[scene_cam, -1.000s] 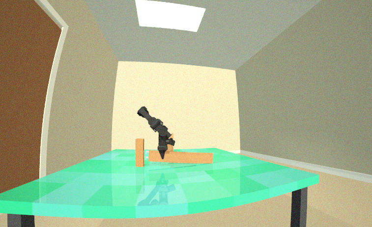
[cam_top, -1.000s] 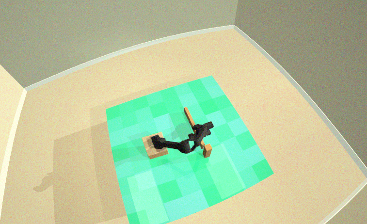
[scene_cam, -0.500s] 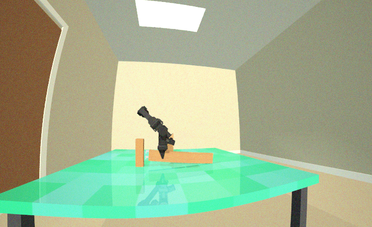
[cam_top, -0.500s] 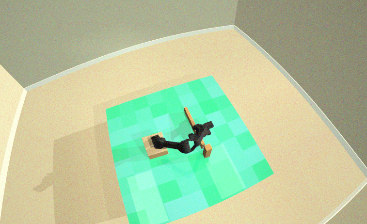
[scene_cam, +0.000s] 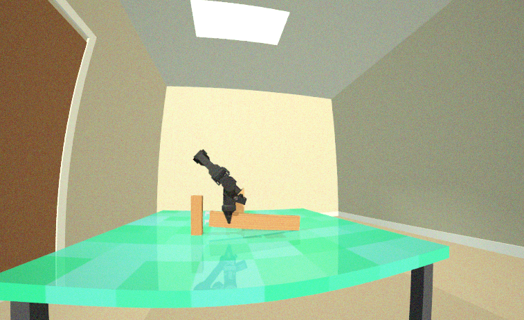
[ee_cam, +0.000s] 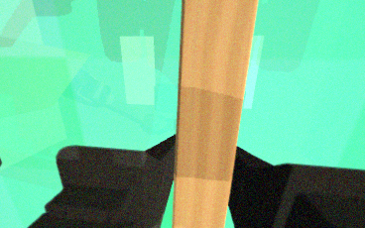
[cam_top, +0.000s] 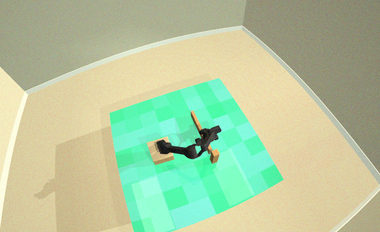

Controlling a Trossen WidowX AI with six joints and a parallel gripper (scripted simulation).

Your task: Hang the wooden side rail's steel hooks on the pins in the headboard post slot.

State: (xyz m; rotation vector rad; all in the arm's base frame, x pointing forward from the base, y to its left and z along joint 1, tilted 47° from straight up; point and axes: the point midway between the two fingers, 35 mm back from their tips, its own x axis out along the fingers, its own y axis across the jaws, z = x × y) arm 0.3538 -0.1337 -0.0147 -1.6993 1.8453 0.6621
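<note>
You have the claw (cam_top: pixel 207 138) (scene_cam: pixel 228 221) (ee_cam: pixel 197 139) clamped on the wooden side rail (cam_top: pixel 196 120) (scene_cam: pixel 266 221) (ee_cam: pixel 213 59), one finger on each side of the wood. In the exterior view, your grip sits left of the rail's middle, nearer the hook end, and the fingers point down.

The headboard post (cam_top: pixel 214 156) (scene_cam: pixel 196 214) stands upright on the table (cam_top: pixel 182 197) (scene_cam: pixel 228 298) (ee_cam: pixel 322 124), just left of the rail in that view. Two pale steel hooks (scene_cam: pixel 207 217) stick out from the rail's left end, one above the other, towards the post. You can see a narrow gap between the wood of the rail and the post; the hooks show in it, so the rail is not hung home. The slot and its pins are hidden from you, and whether a hook tip touches the post is too small to tell.

The rail slopes slightly, its hook end higher and raised above the table, its other end lower to the right. You cannot tell for sure whether that lower end touches the tabletop. Your black arm (cam_top: pixel 179 149) (scene_cam: pixel 220 173) reaches over from a wooden block (cam_top: pixel 163 158) (scene_cam: pixel 239 208), which lies behind the rail in the exterior view.
</note>
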